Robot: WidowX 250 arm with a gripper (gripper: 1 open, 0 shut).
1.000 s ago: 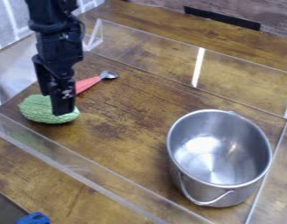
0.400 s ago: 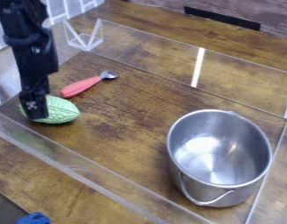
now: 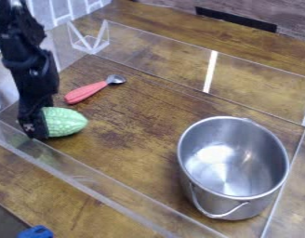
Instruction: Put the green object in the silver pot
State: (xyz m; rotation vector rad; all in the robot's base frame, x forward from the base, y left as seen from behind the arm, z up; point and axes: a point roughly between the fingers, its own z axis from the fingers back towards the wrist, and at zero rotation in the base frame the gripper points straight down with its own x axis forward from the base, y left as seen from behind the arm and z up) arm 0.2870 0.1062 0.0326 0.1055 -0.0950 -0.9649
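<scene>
Arm reaching down at the table's [image 3: 142, 112] left, gripper [image 3: 34, 127] touching the green object's [image 3: 60, 122] left end; claw state indiscernible. The pot [image 3: 233, 166] is standing well apart, holding nothing.

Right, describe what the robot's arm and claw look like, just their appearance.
The arm is black all over, built from blocky, boxy segments with a matte finish. It narrows downward into a slim black claw with dark fingers. A small pale marking shows low on the claw body, too blurred to read. No cables or other colours can be made out at this resolution.
</scene>
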